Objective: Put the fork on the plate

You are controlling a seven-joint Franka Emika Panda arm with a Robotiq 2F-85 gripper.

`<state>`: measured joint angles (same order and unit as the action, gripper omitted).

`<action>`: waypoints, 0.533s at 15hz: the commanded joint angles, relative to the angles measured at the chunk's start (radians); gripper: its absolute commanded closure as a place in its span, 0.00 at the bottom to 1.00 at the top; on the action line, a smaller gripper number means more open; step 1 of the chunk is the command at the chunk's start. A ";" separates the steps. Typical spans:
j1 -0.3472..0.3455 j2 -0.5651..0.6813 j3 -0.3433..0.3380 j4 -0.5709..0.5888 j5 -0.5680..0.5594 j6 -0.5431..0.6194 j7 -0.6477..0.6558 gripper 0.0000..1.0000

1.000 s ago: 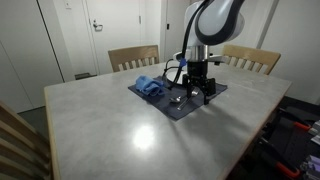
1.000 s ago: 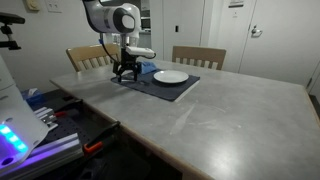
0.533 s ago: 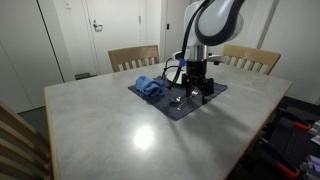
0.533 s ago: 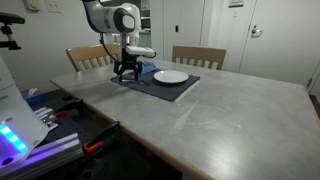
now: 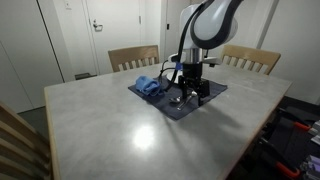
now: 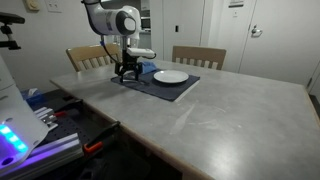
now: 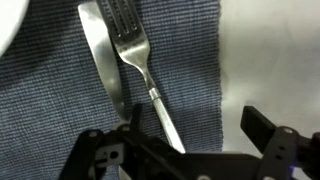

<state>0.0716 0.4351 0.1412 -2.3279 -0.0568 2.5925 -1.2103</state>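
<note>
In the wrist view the gripper [image 7: 175,140] is hanging wide open over the placemat [image 7: 50,110], its jaws standing well apart and gripping nothing. The fork [image 7: 138,70] is lying flat on the mat, tines pointing to 12 o'clock and handle running toward 5 o'clock, down between the jaws. The plate [image 7: 6,20] is showing only as a white sliver at 10 o'clock.

The trouble is sitting at the fork's 9 o'clock: a knife-like blade [image 7: 100,60] is lying just beside it, seemingly touching near the neck. A closing pinch risks catching both pieces, or nudging the blade and skewing the fork. The slim handle is also lying flush on woven cloth, giving the fingers little to get under, so a shallow descent may be slipping off it.

The handle's end is disappearing under the gripper body, and whether the fingertips are touching the mat cannot be told. In the second exterior view the cutlery is too small to make out — only arm, mat and plate are reading clearly
</note>
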 commanded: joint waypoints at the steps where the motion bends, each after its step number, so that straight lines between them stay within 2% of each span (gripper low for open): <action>1: -0.022 0.052 0.022 0.041 -0.027 0.009 0.010 0.00; 2: -0.023 0.049 0.022 0.041 -0.027 0.008 0.012 0.03; 4: -0.025 0.047 0.021 0.038 -0.026 0.013 0.013 0.28; 6: -0.028 0.044 0.021 0.039 -0.024 0.015 0.014 0.36; 8: -0.031 0.042 0.022 0.043 -0.022 0.014 0.014 0.51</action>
<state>0.0651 0.4474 0.1454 -2.2957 -0.0575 2.5923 -1.2086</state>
